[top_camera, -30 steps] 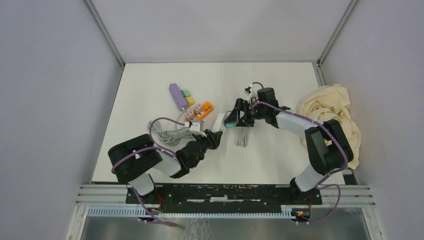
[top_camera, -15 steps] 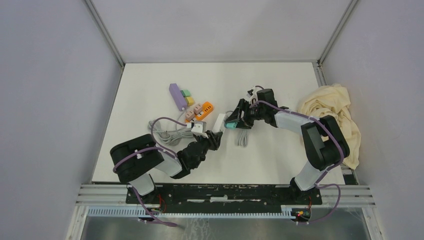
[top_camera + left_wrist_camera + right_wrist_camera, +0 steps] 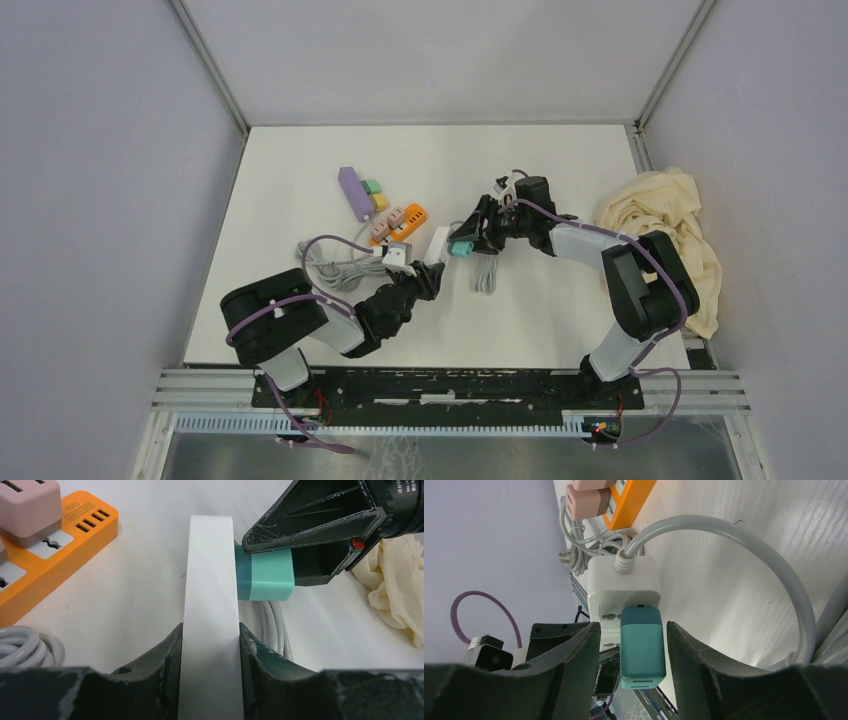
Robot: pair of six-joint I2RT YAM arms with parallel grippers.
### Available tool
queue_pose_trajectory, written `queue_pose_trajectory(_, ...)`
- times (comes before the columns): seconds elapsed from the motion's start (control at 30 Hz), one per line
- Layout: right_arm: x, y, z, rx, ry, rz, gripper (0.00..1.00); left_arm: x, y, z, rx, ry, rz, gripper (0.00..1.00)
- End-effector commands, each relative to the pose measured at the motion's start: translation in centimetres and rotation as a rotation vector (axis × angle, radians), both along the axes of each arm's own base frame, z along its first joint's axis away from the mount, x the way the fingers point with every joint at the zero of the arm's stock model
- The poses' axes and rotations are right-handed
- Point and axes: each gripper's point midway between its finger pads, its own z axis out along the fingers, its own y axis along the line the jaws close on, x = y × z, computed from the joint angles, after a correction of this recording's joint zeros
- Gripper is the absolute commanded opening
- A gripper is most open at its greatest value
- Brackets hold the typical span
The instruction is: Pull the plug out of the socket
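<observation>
Right end effector [image 3: 633, 629] flanking plug [image 3: 642, 652]

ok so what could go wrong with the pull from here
1. The right gripper straddles the teal plug with a gap beside one finger; pulling now, it may slip off or twist the plug.
2. The left gripper pinches the white socket strip only near one end, so a hard pull might drag the strip out.
</observation>
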Motion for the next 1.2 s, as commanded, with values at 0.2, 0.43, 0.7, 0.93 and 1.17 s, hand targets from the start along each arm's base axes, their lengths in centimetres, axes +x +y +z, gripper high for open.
queue_pose_trajectory(0.2,0.2,0.5,0.3,0.073,-0.009,-0.023,0.50,1.2,0.4,3.0,-0.077,-0.081,0.078,0.03)
queue_pose_trajectory(0.43,-0.1,0.5,1.0,0.090,-0.026,-0.021,0.34,1.3,0.4,2.8,-0.074,-0.076,0.081,0.03)
queue_pose_trajectory(0.7,-1.0,1.2,0.9,0.125,-0.044,-0.027,0.00,1.2,0.1,2.8,-0.067,-0.072,0.059,0.03)
queue_pose_trajectory(0.93,-2.9,3.2,0.6,0.149,-0.099,0.001,0.00,1.2,0.0,2.6,-0.051,-0.069,0.051,0.03)
queue_pose_trajectory(1.17,-0.9,1.5,1.3,0.165,-0.113,-0.024,0.00,0.7,-0.6,2.6,-0.029,-0.086,-0.023,0.03)
